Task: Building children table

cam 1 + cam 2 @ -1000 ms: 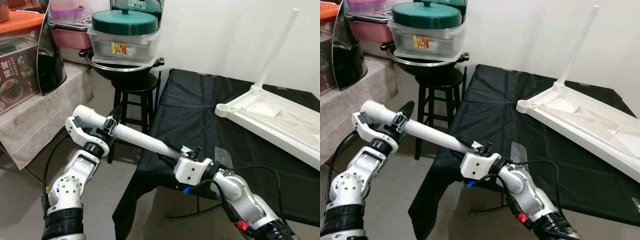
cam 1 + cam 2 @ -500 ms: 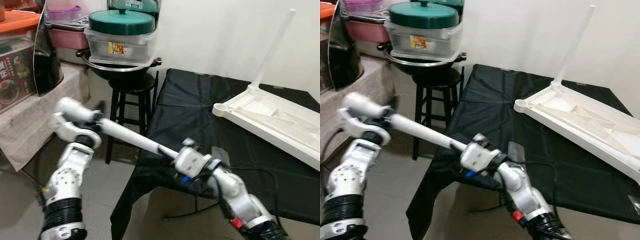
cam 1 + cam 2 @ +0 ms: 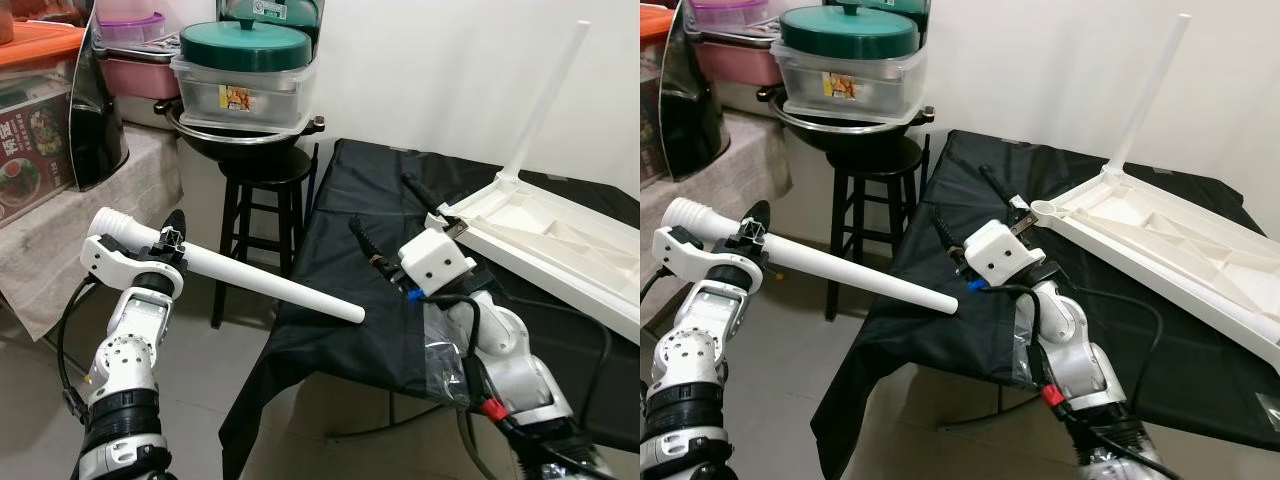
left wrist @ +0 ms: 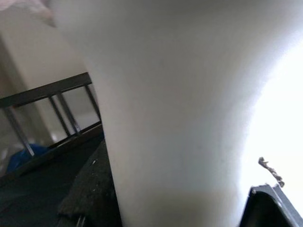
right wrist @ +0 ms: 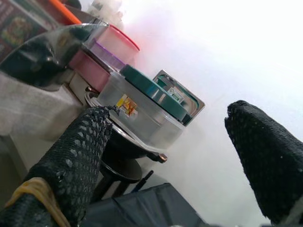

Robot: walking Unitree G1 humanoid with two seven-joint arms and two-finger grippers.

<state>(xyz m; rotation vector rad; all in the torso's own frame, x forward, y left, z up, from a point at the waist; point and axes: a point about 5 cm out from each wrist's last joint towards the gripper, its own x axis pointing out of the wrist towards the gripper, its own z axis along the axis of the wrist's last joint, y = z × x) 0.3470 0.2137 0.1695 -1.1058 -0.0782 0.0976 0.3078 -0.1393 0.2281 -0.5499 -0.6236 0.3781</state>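
Observation:
My left gripper [image 3: 165, 250] is shut on a loose white table leg [image 3: 260, 285] near its thick end. The leg slopes down to the right, and its thin end hangs free in front of the black-covered table [image 3: 370, 225]. In the left wrist view the leg [image 4: 180, 109] sits close against the camera. My right gripper [image 3: 392, 215] is open and raised over the table's near left part, just left of the upturned white tabletop [image 3: 560, 245]. That tabletop has one leg [image 3: 545, 100] standing upright. The right fingers [image 5: 80, 161] stand wide apart with nothing between them.
A black stool [image 3: 265, 195] left of the table carries a pan and a green-lidded container [image 3: 245, 70]. A cloth-covered counter [image 3: 70, 230] with boxes runs along the left. Bare floor lies between the counter and the table's hanging black cloth.
My right gripper let go of the leg's thin end, opened and rose toward the tabletop's corner. The left gripper alone now holds the leg, lower and further left.

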